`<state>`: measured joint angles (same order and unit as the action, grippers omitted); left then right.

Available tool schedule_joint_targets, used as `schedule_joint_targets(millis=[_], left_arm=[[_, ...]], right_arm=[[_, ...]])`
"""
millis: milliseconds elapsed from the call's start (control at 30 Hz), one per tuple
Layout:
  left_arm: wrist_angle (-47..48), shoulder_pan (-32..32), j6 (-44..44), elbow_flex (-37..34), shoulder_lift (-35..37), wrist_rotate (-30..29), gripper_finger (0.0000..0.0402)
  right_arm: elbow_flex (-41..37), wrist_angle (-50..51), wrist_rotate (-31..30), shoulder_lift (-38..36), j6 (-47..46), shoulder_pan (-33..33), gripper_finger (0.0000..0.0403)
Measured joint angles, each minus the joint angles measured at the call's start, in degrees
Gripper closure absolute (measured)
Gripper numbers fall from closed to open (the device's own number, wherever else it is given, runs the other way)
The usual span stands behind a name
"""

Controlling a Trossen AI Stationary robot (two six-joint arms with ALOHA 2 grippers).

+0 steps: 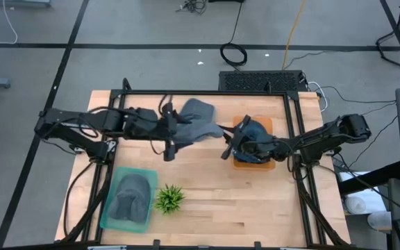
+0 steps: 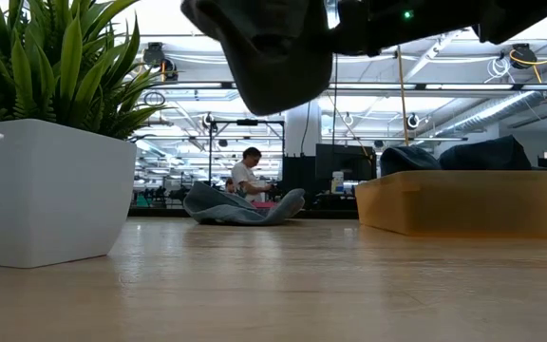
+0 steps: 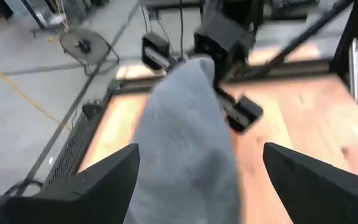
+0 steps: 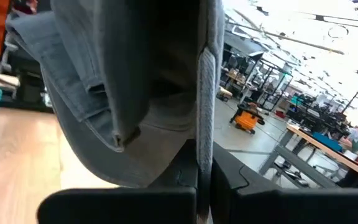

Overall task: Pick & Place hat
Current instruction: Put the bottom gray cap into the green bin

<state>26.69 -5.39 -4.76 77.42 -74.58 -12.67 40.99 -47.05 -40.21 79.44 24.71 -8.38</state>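
Hanging between the two arms, the grey hat (image 1: 198, 119) stretches across the far middle of the tabletop (image 1: 255, 201), its long axis running roughly from nine o'clock to three o'clock in the high view. The right claw (image 1: 226, 144) is pinched tight on the hat's brim edge at the three o'clock end, as the right wrist view shows fabric clamped between its fingers. The left claw (image 1: 170, 133) stands wide, with the hat's body lying just ahead of it toward two o'clock. The teal bin (image 1: 127, 199), already holding a hat, sits toward seven o'clock, nearer the left arm.
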Motion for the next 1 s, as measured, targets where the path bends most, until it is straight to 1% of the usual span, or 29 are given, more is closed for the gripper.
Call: schedule_joint_targets(millis=[133,233,333,400,467,533,633,867,900,933,1000], left_arm=[[8.4,0.0,1.9,2.6,-2.3,-2.5,0.0053],[12.0,0.0,3.3,3.6,-2.8,-4.0,0.0053],[11.9,-0.1,5.1,4.0,-2.7,-4.2,0.0055],[12.2,-0.1,5.9,4.0,-2.7,-4.6,0.0069],[12.8,-0.1,6.8,4.0,-2.6,-5.6,0.0095],[13.8,0.0,7.0,4.0,-2.5,-5.9,0.0131],[15.3,-0.1,7.4,4.0,-2.5,-5.8,0.0198],[15.5,-0.1,7.8,3.9,-2.3,-5.4,0.0364],[15.5,-0.1,7.7,3.9,-2.0,-5.4,0.0378],[15.5,-0.1,7.8,3.9,-1.6,-5.4,0.0383],[15.4,-0.1,7.9,3.9,-1.2,-5.4,0.0378]], right_arm=[[-0.1,1.4,-0.2,-0.1,-0.5,-0.5,0.0403],[-0.1,1.8,-0.2,0.0,-0.5,-0.8,0.0403],[-0.1,1.5,-0.3,0.0,-0.4,-0.7,0.0403],[-0.1,1.6,-0.3,0.0,-0.4,-0.7,0.0403],[-0.1,1.7,-0.3,0.0,-0.1,-0.7,0.0403],[-0.1,1.5,-0.4,0.0,0.0,-0.7,0.0403],[-0.1,1.4,-0.3,-0.3,0.0,-0.7,0.0403],[-0.1,1.5,-0.3,-0.3,0.0,-0.7,0.0403],[-0.1,1.5,-0.2,-0.3,0.0,-0.7,0.0403],[-0.1,1.6,-0.2,-0.3,0.0,-0.7,0.0403],[-0.1,1.8,-0.2,-0.3,0.0,-0.7,0.0403]])
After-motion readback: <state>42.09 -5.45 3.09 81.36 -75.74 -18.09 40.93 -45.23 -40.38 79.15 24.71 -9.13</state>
